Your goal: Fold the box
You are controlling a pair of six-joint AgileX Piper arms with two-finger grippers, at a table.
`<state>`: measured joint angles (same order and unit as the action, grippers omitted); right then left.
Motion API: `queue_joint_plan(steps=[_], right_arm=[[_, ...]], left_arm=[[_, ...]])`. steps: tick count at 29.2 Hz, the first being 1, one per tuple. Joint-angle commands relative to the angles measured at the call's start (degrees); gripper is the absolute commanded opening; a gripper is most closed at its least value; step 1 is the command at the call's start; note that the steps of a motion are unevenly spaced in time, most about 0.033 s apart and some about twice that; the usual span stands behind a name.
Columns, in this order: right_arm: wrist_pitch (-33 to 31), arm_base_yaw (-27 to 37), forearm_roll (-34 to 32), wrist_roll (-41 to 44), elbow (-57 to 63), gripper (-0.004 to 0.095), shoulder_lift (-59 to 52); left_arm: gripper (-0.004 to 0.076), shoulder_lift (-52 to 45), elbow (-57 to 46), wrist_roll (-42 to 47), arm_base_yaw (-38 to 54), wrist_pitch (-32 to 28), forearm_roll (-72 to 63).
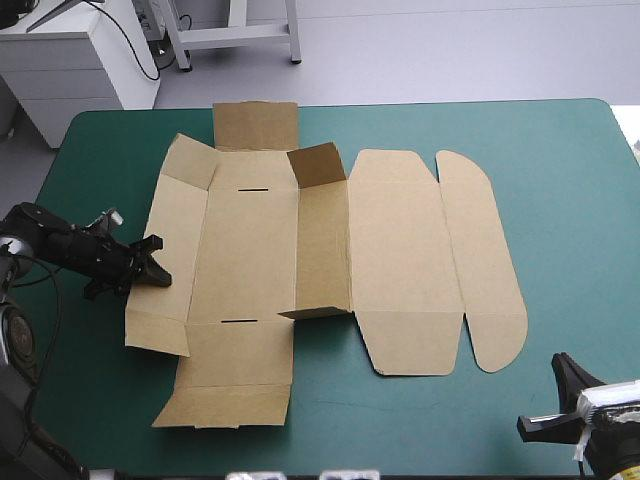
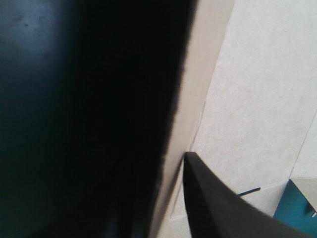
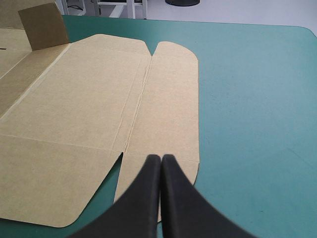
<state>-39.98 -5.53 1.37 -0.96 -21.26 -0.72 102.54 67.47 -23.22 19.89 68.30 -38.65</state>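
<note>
The brown box (image 1: 250,250) lies spread open in the middle of the teal-green table. Its far end flap (image 1: 257,125) and a corner tab (image 1: 318,165) stand up; the lid panel (image 1: 405,260) and rounded tuck flap (image 1: 485,260) lie flat. My left gripper (image 1: 153,265) is at the box's left side panel. In the left wrist view that gripper (image 2: 178,158) is partly open with the board (image 2: 257,89) between its fingers. My right gripper (image 1: 562,368) is near the front right corner. It is shut (image 3: 162,157) and empty, pointing at the rounded flap (image 3: 168,99).
Bare teal-green cover (image 1: 580,200) stretches right of the rounded flap to the table's right edge. A narrower strip of cover (image 1: 420,420) runs along the front edge below the box.
</note>
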Motion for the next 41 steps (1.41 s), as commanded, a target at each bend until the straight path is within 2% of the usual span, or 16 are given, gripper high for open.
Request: queue_joint_plan(steps=[1,3,13,17,30,38,40,41], right_arm=[[4.1,0.0,-0.7,-0.4,-1.5,-0.002,-1.3],[4.1,0.0,-0.7,-0.4,-1.5,-0.002,-1.3],[4.1,0.0,-0.7,-0.4,-1.5,-0.002,-1.3],[4.1,0.0,-0.7,-0.4,-1.5,-0.002,-1.3],[4.1,0.0,-0.7,-0.4,-1.5,-0.002,-1.3],[4.1,0.0,-0.7,-0.4,-1.5,-0.002,-1.3],[4.1,0.0,-0.7,-0.4,-1.5,-0.002,-1.3],[4.1,0.0,-0.7,-0.4,-1.5,-0.002,-1.3]], left_arm=[[0.004,-2.4,-0.7,0.9,-0.4,5.8,-3.2],[-0.0005,-2.4,-2.9,1.1,-0.4,5.8,-3.5],[-0.0008,-4.5,-4.4,0.4,-0.5,5.9,-5.3],[-0.0008,-6.5,-0.6,0.4,-2.0,5.9,0.5],[-0.0008,-10.7,17.8,0.1,-19.6,5.5,24.1],[-0.0008,-10.6,22.0,-11.1,-28.2,5.0,40.3],[-0.0008,-10.5,22.0,-14.6,-30.2,3.8,43.7],[-0.0008,-10.5,22.0,-18.9,-32.6,1.0,46.6]])
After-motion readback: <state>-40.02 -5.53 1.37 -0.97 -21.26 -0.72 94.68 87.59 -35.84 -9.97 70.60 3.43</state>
